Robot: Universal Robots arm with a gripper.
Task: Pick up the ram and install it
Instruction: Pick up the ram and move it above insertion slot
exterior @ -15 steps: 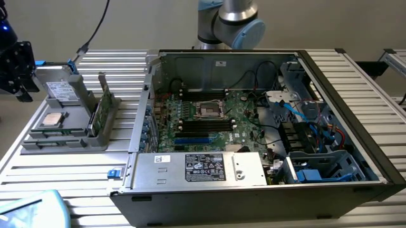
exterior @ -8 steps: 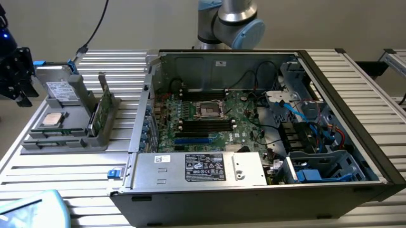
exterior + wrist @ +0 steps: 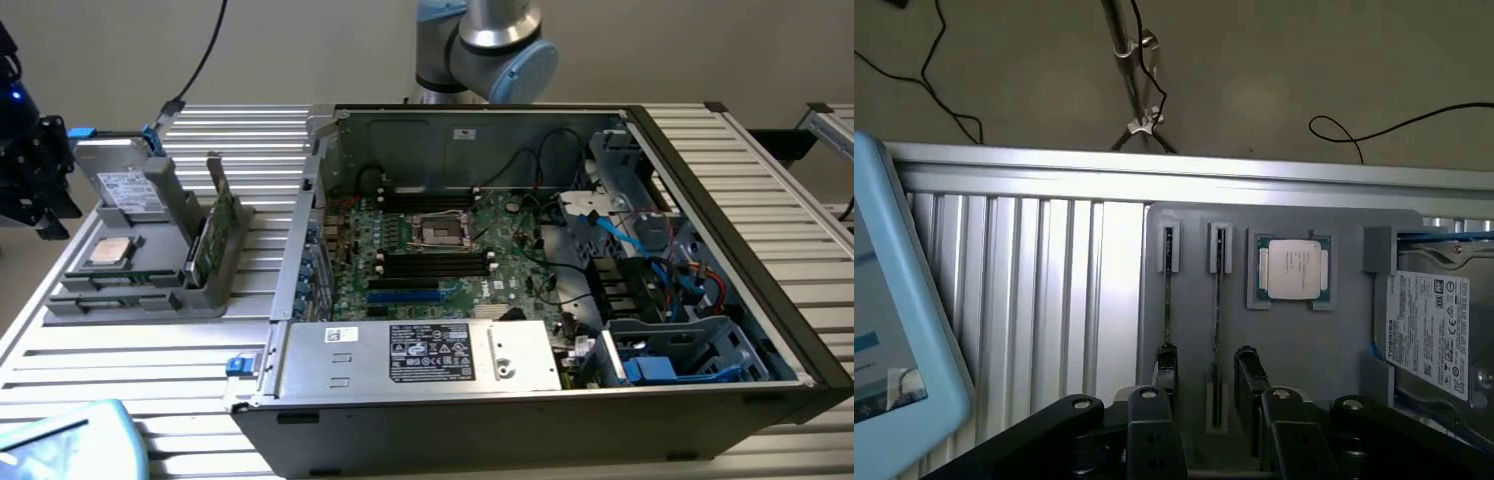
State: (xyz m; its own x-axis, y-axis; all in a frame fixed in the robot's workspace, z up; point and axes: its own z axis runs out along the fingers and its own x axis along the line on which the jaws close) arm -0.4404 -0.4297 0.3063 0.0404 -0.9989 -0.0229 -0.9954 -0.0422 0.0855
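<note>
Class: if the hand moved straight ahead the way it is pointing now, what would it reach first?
Probably the ram, standing on edge in the grey holder, in line with the gap of the open hand. Depth is hard to judge.

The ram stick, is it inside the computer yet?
Out. The ram stands on edge in the grey holder, beside the open computer case.

Frame edge cuts off gripper [image 3: 1206, 356] body; hard drive [image 3: 1432, 325] and blue tablet [image 3: 899, 330] likewise; ram [image 3: 218, 240] chips, label too small to tell; arm [image 3: 494, 45] cropped at exterior view's top.
</note>
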